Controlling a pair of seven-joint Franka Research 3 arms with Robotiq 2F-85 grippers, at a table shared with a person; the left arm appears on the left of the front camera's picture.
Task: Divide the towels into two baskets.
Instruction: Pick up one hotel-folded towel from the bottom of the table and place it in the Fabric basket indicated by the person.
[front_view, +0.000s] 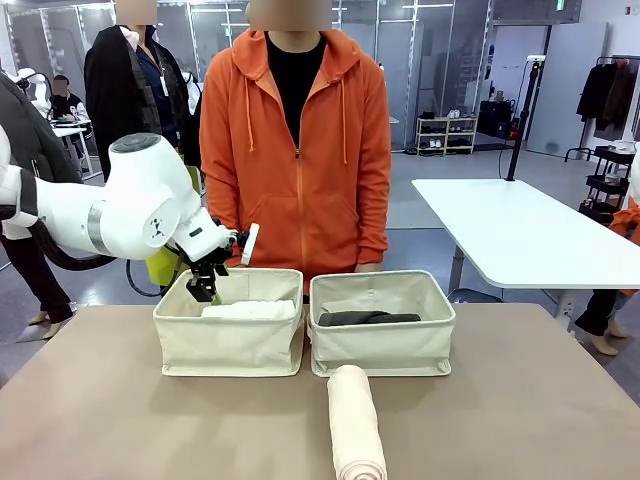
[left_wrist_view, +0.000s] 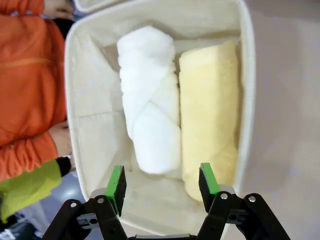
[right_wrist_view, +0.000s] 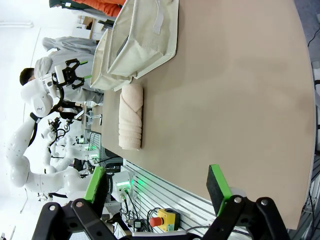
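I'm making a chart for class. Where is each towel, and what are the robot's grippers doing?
Left basket: white towel and yellow towel, side by side
Right basket: grey towel
Table: pink towel, in front of the right basket
Left gripper: open, empty, above the left basket
Right gripper: open, empty

Bright, even light; sharp frames

Pale pink-beige rolled cloth towel (front_view: 356, 425): near end cut off by the bottom edge.
Dark grey rolled towel (front_view: 365, 318): mostly hidden behind the front wall of its cream canvas basket (front_view: 382, 350).
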